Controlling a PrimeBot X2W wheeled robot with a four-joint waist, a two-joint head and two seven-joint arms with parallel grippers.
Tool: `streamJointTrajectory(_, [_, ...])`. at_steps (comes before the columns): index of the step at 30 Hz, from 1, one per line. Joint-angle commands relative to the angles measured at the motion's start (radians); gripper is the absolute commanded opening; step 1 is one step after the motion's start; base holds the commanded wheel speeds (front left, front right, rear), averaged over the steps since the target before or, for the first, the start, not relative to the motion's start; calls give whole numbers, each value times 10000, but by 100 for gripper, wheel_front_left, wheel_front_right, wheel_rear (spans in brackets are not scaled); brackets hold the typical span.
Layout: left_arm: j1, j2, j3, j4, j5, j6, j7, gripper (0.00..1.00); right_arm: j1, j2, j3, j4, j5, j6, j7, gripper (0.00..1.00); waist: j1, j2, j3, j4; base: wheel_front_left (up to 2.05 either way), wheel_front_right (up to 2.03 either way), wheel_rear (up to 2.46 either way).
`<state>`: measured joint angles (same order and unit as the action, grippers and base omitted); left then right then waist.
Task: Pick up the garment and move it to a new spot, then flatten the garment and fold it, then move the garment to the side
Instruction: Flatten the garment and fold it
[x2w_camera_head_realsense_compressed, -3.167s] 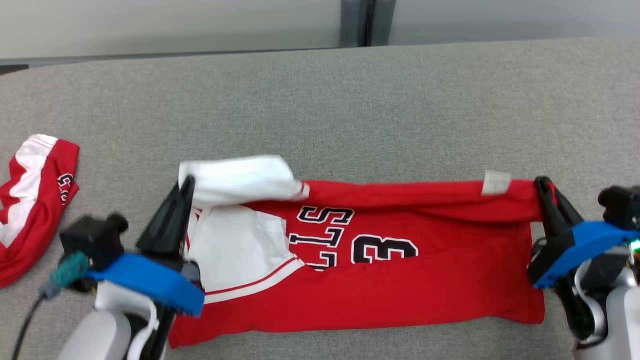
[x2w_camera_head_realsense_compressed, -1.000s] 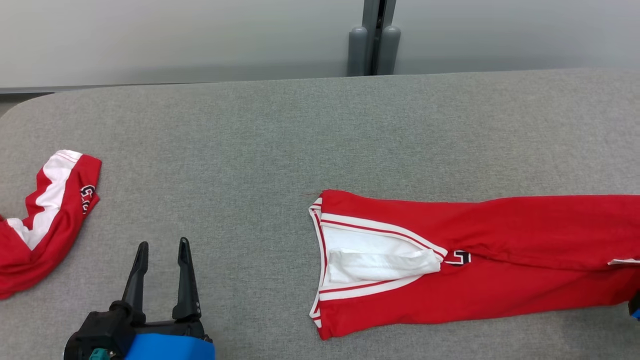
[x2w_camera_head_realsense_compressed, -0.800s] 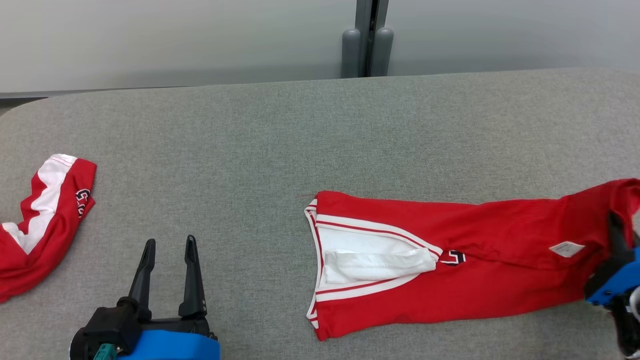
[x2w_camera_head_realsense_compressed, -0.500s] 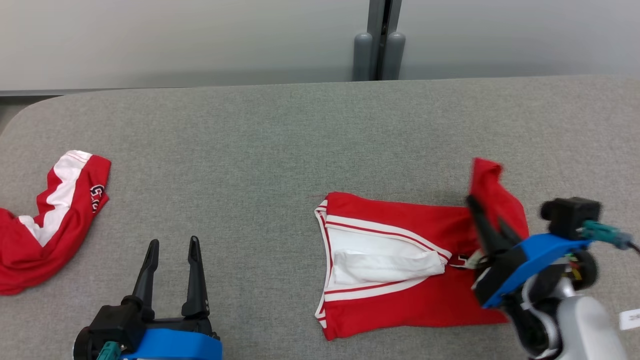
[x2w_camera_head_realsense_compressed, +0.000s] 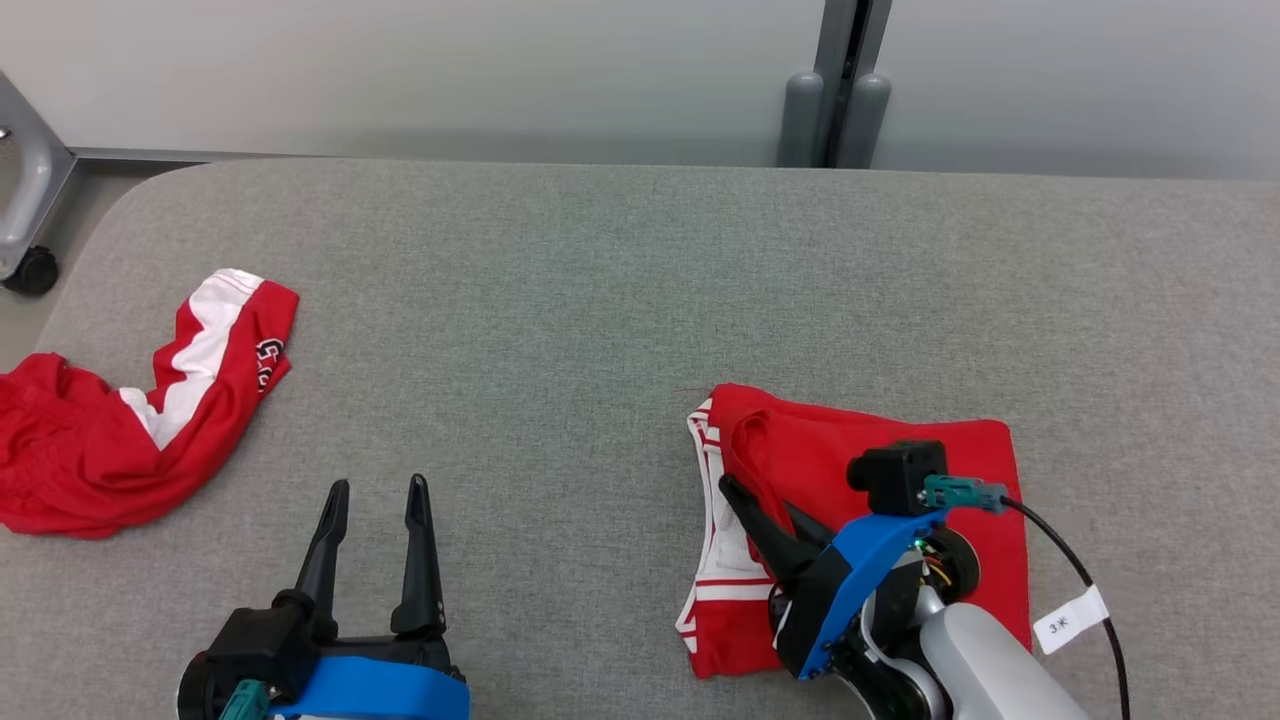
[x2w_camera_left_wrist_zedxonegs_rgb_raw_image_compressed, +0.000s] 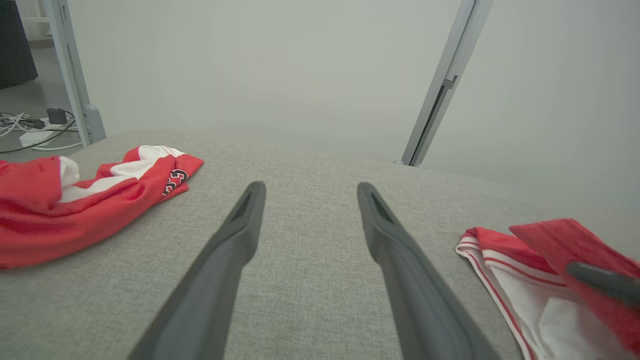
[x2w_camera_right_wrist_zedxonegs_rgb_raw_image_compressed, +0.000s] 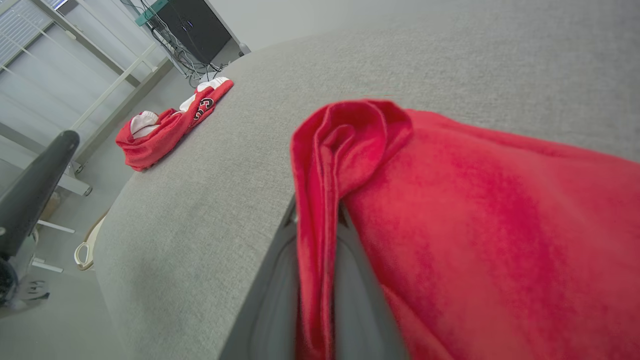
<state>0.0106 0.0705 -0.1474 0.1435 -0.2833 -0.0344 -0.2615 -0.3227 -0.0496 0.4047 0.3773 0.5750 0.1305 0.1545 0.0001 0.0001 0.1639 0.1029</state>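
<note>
Red white-trimmed jersey garment (x2w_camera_head_realsense_compressed: 900, 435) doubled over, lower right; edge pinched in right gripper (x2w_camera_head_realsense_compressed: 755, 494). Left gripper (x2w_camera_head_realsense_compressed: 379, 483) wide, empty, lower left.

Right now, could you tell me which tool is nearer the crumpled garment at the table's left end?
Left. The left tool is open just right of the crumpled garment; the right tool is farther off, shut on the folded jersey.

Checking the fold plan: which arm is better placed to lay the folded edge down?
Right: the right gripper is shut on the garment's edge, over its collar end; the left gripper is open, apart from it.
</note>
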Motion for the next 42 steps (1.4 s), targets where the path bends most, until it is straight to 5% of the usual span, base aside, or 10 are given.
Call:
streamJointTrajectory(1, [-172,0,-36,8,-45,53,-43,100,-320,-18,228,273,82,5,-233,78,-1,-1,23,63,0,0,0])
streamJointTrajectory(2, [-166,-1,-39,9,-41,52,-44,100,-418,-20,357,393,243,3,-365,100,-1,-1,28,83,0,0,0])
streamJointTrajectory(9, [-246,-25,-125,-1,40,6,-47,100,-1058,-31,635,510,553,3,-1441,100,-1,-1,24,-68,0,0,0])
streamJointTrajectory(18, [-807,-58,-469,178,227,-152,-49,100,-833,-24,-1487,132,-2687,3,-2581,100,-1,-1,-37,-427,0,0,0])
streamJointTrajectory(27, [-858,-120,-651,631,96,-25,-49,100,924,-21,-3198,-898,-4275,3,-3032,100,-1,-1,-508,-512,0,0,0])
streamJointTrajectory(42, [71,7,-298,999,88,199,-50,100,2739,-19,-3818,-958,-4086,3,-3706,100,-1,-1,-953,-713,0,0,0])
